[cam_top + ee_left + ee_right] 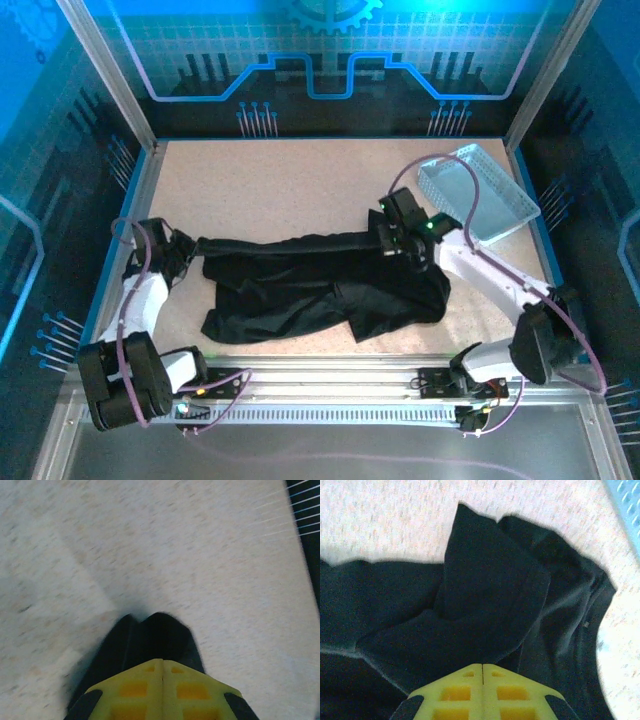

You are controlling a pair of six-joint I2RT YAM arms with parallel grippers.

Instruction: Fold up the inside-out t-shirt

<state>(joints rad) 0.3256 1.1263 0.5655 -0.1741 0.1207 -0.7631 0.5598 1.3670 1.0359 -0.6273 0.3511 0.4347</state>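
Black shirt (320,290) lay mid-table, bunched and creased, its bulk sagging toward 6 o'clock. Its top edge was drawn into a taut band running 9 to 3 o'clock between the two arms.

Left gripper (193,247) sat at the shirt's 9 o'clock end. Left wrist view: yellow fingers (140,692) pressed together, no gap, a dark fold of cloth poking out past them toward 12 o'clock. Pinching the shirt.

Right gripper (388,238) sat at the shirt's 1 o'clock corner. Right wrist view: fingers likewise closed flush, and folded cloth spread beyond the tips. Clamped on the shirt.

Light blue perforated tray (480,195) stood at 2 o'clock on the speckled table (300,180), apart from the cloth.
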